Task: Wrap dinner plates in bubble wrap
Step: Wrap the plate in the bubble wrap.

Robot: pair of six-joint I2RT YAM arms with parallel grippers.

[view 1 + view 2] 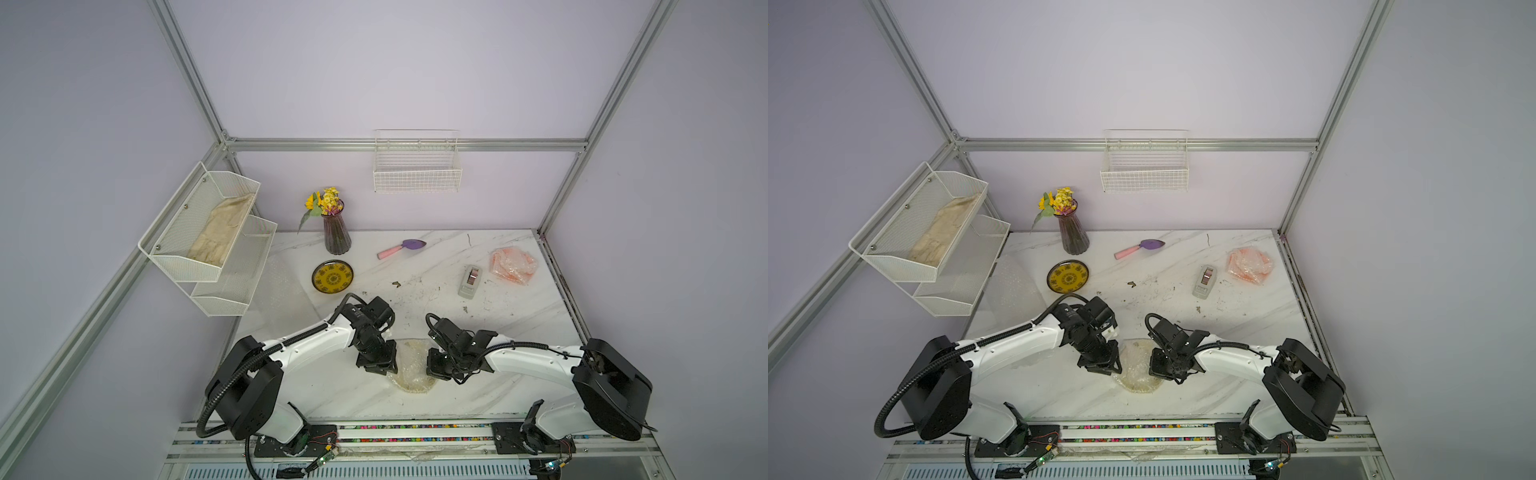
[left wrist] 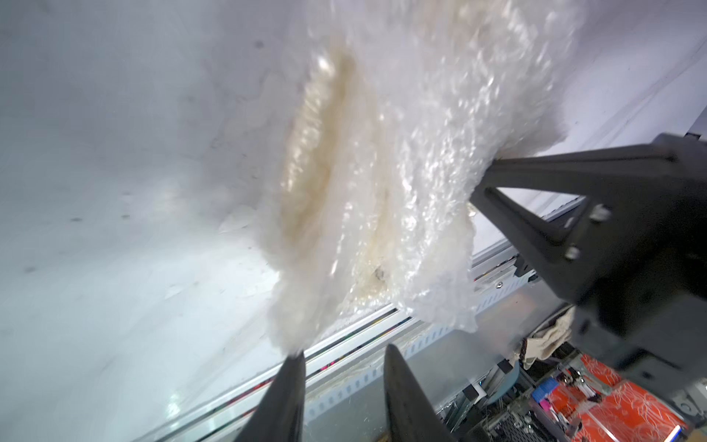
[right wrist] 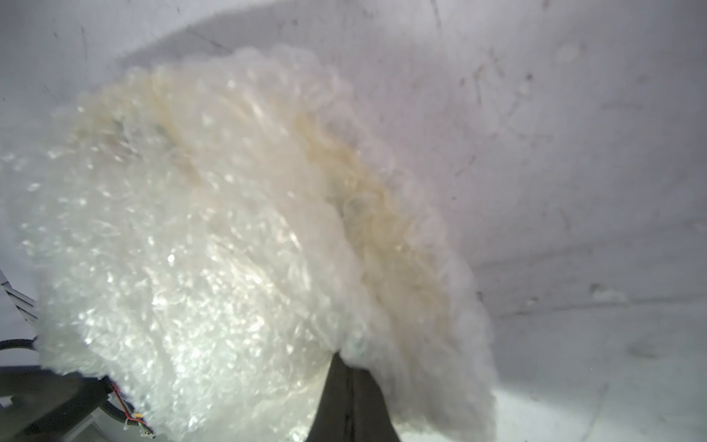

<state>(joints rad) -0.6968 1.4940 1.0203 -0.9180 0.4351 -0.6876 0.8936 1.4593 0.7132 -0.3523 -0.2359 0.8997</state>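
The bubble wrap point(image 1: 411, 365) bundle, with a cream plate point(image 2: 306, 172) dimly visible inside, lies on the table point(image 1: 519, 332) well in front of the tape dispenser point(image 1: 469, 281). The left gripper point(image 2: 344, 350) stands with its fingers apart at the bundle's edge. The right gripper point(image 3: 344, 359) is pinched together on a fold of the wrap.

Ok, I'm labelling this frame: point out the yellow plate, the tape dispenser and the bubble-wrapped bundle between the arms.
yellow plate point(image 1: 333, 276): in a top view, its patterned centre.
tape dispenser point(image 1: 468, 291): in a top view, its grey body.
bubble-wrapped bundle point(image 1: 411, 358): in a top view, its crinkled middle.
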